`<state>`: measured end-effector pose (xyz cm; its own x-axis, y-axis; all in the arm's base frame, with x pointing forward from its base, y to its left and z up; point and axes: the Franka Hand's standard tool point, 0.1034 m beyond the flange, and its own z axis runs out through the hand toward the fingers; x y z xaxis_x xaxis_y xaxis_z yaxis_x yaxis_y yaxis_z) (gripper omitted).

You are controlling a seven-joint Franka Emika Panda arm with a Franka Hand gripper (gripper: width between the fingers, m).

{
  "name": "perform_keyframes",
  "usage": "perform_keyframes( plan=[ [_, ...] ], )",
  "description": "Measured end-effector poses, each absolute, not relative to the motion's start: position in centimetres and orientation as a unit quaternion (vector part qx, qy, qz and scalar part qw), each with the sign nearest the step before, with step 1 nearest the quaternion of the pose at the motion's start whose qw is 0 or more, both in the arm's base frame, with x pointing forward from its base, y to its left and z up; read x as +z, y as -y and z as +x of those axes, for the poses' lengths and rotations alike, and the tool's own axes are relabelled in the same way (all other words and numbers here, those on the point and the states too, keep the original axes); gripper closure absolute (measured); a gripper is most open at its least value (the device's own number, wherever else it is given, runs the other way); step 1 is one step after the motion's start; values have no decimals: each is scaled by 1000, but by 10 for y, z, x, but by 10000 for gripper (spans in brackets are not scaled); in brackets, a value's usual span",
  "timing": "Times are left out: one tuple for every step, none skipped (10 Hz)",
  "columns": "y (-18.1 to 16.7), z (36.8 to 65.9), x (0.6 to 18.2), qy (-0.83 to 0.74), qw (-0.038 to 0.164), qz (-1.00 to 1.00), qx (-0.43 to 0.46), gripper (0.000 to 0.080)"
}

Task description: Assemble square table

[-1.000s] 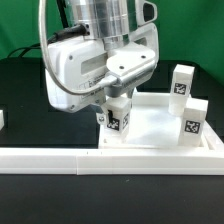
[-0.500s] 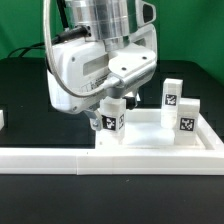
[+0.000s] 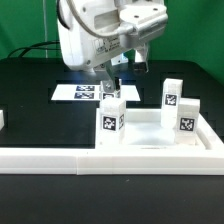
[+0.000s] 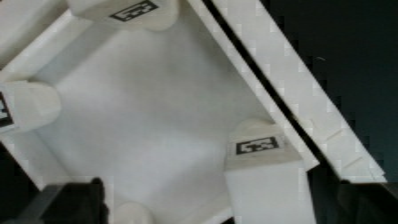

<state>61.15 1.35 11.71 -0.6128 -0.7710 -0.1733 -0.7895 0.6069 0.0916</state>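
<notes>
Although the large white plastic square slab (image 3: 150, 130) of the table already carries legs, I cannot tell whether the job is fully done. In the lower right of the exterior view it lies flat on the black table, tucked against the long white border bars (image 3: 110, 158). 4 short white block legs with black-and-white tags stand on it: 1 at the slab's near left corner (image 3: 111, 121), directly under the arm, 1 partly hidden behind it, and 2 close together toward the frame's right (image 3: 171, 95) (image 3: 187, 116). I cannot tell how firmly any is seated. I judge that no corner is left to be filled.

The robot's two-finger gripper (image 3: 112, 83) hangs just above the left legs, fingers spread and holding nothing.

The slab is plain matte white with a raised rim around a recessed face; the wrist view shows that face bare (image 4: 160, 110). Behind, near the frame's centre, lies the marker board (image 3: 82, 92).
</notes>
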Motion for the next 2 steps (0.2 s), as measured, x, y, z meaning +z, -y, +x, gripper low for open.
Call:
perform_keyframes(
  plan=[
    [-13, 611, 117, -894, 58, -436, 80, 151],
    [-13, 611, 116, -895, 57, -436, 80, 151]
  ],
)
